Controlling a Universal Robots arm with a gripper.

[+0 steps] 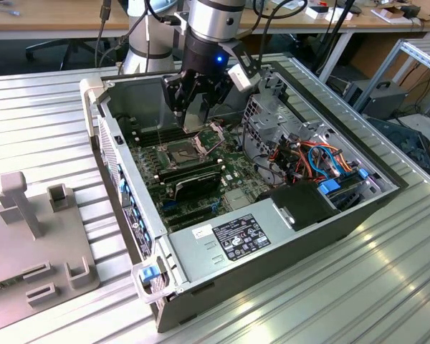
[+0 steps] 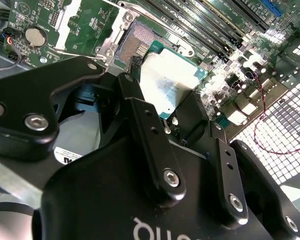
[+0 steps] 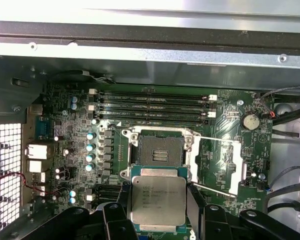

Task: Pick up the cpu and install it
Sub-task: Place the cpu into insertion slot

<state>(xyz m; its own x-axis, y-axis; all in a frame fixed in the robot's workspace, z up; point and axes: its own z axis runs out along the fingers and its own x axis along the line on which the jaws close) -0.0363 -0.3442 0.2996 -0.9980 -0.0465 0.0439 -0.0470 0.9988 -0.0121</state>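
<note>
In the open computer case, the socket on the motherboard lies bare with its metal frame swung open, so seating looks left to do. Pick-up appears done: just above the socket's edge, the cpu hangs level, pinched on 2 opposite sides by the gripper, its fingers closed only to the chip's width. Past the socket run long memory slots.
</note>
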